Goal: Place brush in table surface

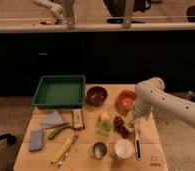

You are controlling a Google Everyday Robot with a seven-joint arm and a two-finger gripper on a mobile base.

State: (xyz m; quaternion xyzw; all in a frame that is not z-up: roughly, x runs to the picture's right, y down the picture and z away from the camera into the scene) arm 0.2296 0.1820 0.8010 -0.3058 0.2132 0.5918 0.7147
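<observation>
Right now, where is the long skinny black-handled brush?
In the camera view, the slim brush lies on the light wooden table, right side, beside the white cup; the gripper is at its far end.

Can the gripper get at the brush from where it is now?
Probably yes: the gripper hangs right above the brush at its far end, with nothing lying over it, though the white cup and grapes sit close alongside.

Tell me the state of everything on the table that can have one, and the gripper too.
Gripper: jaws open, above the brush's far end.
Brush: lying flat on the table surface.
Green tray: empty.
Metal cup: upright.
White cup: upright.
</observation>
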